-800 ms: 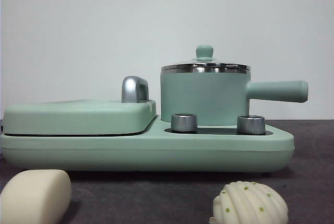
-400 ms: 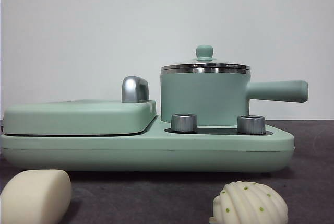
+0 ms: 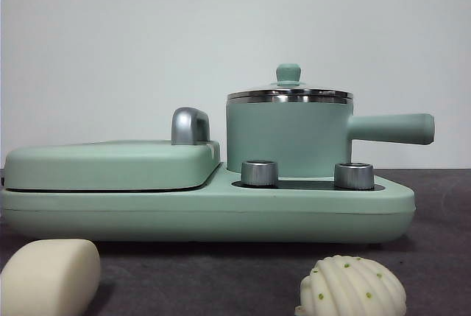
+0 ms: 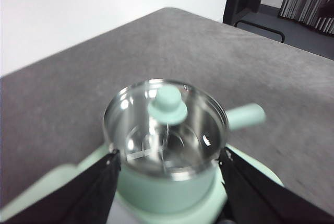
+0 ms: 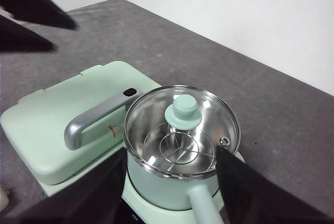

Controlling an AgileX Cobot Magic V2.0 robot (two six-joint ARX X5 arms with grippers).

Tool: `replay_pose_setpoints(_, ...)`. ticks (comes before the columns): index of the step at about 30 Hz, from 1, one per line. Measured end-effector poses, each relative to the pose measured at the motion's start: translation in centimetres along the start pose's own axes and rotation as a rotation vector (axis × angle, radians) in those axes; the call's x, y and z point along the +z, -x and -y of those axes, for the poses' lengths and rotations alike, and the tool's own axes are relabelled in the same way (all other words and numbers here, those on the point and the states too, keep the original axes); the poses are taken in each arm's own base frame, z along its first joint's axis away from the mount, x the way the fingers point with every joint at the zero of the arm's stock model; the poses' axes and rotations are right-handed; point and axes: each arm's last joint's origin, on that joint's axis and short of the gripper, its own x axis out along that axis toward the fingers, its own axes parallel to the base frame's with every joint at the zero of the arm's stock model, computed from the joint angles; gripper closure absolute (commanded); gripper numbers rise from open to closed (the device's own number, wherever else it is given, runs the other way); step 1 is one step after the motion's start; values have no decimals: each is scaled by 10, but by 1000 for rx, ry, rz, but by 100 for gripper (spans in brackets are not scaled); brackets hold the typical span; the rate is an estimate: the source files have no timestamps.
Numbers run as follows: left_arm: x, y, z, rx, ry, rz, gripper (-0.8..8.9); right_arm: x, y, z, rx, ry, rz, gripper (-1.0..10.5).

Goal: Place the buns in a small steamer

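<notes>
Both pincers raised on either side of the lidded mint-green steel-rimmed steamer pot (image 3: 288, 135)
Left pincer (image 4: 168, 162) and right pincer (image 5: 172, 162) are partly open; two cream-white buns (image 3: 48, 275) lie untouched on the grey table (image 3: 434, 257).

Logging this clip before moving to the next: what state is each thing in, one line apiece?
small steamer: on the base, empty
glass lid: on, closed
griddle: lid shut
smooth bun: on the table
ribbed bun: on the table
left gripper: open, above the griddle
right gripper: open, to the right of the steamer
</notes>
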Motion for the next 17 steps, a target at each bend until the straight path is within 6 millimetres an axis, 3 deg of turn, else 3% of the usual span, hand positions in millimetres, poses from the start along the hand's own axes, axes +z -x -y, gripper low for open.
replay_pose_setpoints(6, -5, -61, -2, 3, -19, 1, 505, 0, 0, 0, -2, 0, 0, 676)
replay_pose_setpoints(17, 7, -141, -17, -28, -13, -29, 505, 0, 0, 0, -10, -1, -2, 676)
